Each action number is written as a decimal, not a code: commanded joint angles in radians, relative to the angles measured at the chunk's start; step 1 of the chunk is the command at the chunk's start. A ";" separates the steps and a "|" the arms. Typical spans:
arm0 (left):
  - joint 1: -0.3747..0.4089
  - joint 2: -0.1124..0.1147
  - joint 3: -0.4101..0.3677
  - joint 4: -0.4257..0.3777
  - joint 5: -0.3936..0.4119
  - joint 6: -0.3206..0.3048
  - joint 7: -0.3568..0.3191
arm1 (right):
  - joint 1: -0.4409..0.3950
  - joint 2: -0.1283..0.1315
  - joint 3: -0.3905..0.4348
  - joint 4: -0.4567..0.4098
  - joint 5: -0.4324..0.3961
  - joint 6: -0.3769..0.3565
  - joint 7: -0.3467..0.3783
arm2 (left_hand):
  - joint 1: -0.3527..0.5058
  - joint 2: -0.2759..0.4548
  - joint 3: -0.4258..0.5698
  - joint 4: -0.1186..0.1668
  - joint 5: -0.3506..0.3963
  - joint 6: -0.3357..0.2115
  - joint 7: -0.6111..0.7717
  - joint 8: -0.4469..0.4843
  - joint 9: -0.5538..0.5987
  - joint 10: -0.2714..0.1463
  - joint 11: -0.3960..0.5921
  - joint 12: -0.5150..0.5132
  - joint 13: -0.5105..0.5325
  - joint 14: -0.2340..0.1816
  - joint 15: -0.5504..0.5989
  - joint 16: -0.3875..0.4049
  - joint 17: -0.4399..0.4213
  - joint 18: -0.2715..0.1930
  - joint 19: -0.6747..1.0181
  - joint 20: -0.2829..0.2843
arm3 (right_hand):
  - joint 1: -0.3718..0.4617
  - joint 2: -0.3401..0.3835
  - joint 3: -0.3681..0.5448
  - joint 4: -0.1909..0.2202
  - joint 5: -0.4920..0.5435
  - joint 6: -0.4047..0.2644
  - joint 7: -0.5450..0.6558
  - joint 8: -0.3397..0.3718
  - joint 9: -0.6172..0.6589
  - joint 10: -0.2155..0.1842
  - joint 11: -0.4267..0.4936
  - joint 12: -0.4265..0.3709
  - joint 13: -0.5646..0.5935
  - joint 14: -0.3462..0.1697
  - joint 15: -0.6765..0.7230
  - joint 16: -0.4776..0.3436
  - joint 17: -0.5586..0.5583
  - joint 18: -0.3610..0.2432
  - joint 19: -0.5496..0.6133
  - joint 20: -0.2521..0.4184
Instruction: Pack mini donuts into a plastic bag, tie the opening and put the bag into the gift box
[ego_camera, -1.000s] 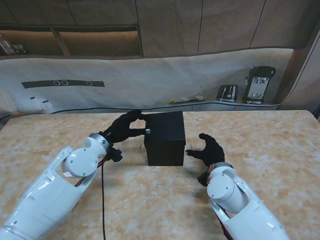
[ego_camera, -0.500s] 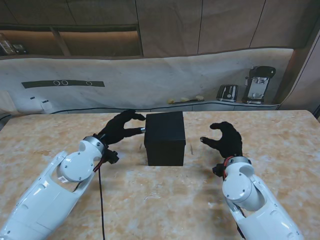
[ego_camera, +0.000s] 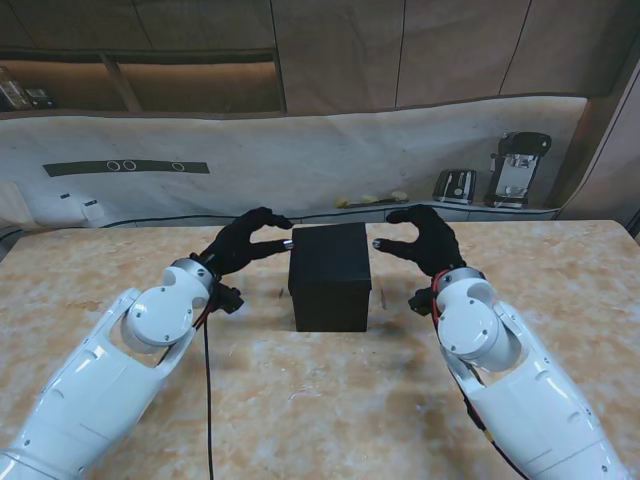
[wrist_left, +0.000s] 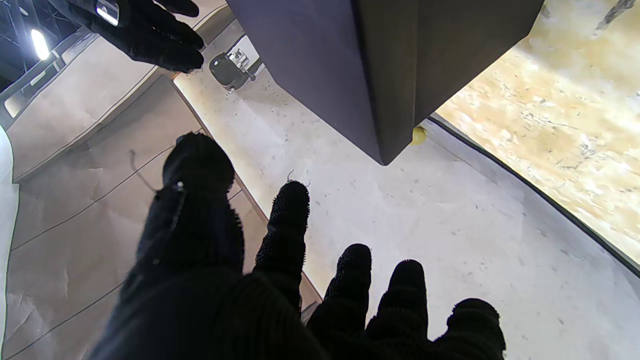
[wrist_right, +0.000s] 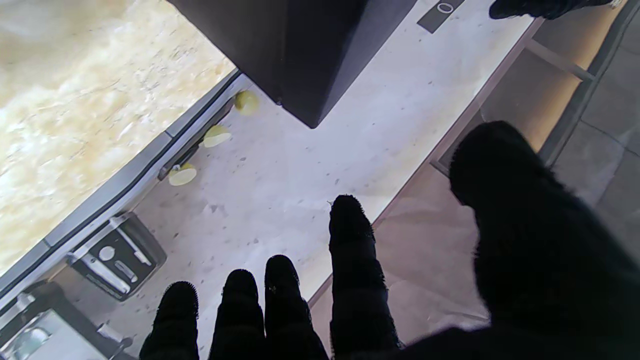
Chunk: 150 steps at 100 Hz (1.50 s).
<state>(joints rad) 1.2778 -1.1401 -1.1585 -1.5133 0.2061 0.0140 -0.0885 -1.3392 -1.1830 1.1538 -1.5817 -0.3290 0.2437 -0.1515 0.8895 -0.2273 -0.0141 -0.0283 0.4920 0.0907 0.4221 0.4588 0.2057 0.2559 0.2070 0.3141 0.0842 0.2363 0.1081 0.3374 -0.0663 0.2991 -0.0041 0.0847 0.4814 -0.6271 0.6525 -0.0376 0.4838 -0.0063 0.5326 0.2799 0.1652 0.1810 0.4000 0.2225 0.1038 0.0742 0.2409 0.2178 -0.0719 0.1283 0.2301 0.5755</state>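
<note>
Since a second ago, the right hand (ego_camera: 425, 238) has swung up from the table beside the box's near right corner to the far right top edge. Left hand (ego_camera: 245, 245) has lifted slightly and sits by the far left top corner, much where it was.

Left hand: fingers spread and curled, holding nothing, fingertips just beside the gift box (ego_camera: 329, 276), contact not certain. Gift box: black, upright on the marble table (ego_camera: 300, 400), centre, top looks closed. Right hand: likewise spread and empty, thumb tip near the box's right top edge.

No bag or donuts visible anywhere.

Judgement: both hands bracket the lid, likely to lift or seat it. Best done with even pinch on both sides, raising straight so the box does not skid or tip.
</note>
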 joint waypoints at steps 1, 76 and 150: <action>-0.008 -0.004 0.002 0.003 0.002 0.002 -0.015 | 0.026 -0.010 -0.016 0.010 0.009 0.007 0.026 | 0.016 0.001 -0.006 0.000 0.021 -0.034 0.026 0.015 0.004 -0.033 0.006 -0.005 -0.021 -0.042 0.003 0.004 -0.001 -0.038 -0.014 -0.021 | -0.025 0.008 -0.019 -0.036 0.017 -0.039 -0.019 0.012 0.007 -0.026 -0.022 -0.015 0.007 -0.032 -0.029 0.006 -0.011 -0.005 -0.019 -0.015; -0.044 0.002 0.021 0.084 0.013 0.001 -0.054 | 0.226 0.007 -0.184 0.169 -0.039 -0.014 0.169 | 0.025 -0.004 -0.005 0.000 0.038 -0.038 0.036 0.015 0.002 -0.035 0.008 -0.006 -0.025 -0.045 0.002 0.004 0.000 -0.044 -0.015 -0.031 | 0.022 -0.017 -0.046 -0.044 0.024 -0.126 -0.043 0.001 0.004 -0.041 -0.097 -0.043 -0.006 -0.035 -0.098 0.008 0.002 0.000 -0.071 -0.072; -0.087 -0.003 0.084 0.169 -0.006 -0.040 -0.065 | 0.185 0.030 -0.185 0.229 -0.111 -0.004 0.203 | 0.030 -0.004 -0.005 -0.001 0.034 -0.045 0.044 0.015 -0.004 -0.037 0.011 -0.006 -0.029 -0.048 0.003 0.006 0.001 -0.055 -0.016 -0.038 | 0.094 -0.068 -0.031 -0.039 0.028 -0.125 -0.037 -0.011 0.005 -0.036 -0.100 -0.040 -0.005 -0.028 -0.103 0.018 0.015 0.009 -0.105 -0.106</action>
<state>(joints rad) 1.1938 -1.1392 -1.0785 -1.3484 0.2019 -0.0253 -0.1356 -1.1293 -1.1516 0.9776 -1.3786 -0.4384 0.2324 0.0370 0.9104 -0.2273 -0.0141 -0.0283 0.5159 0.0793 0.4366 0.4588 0.2057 0.2551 0.2074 0.3141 0.0843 0.2262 0.1081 0.3374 -0.0645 0.2771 -0.0041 0.0643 0.5482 -0.6524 0.6101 -0.0513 0.4757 -0.2548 0.4536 0.2550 0.1652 0.1676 0.3143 0.2239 0.1038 0.0671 0.1554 0.2178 -0.0571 0.1375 0.1544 0.4816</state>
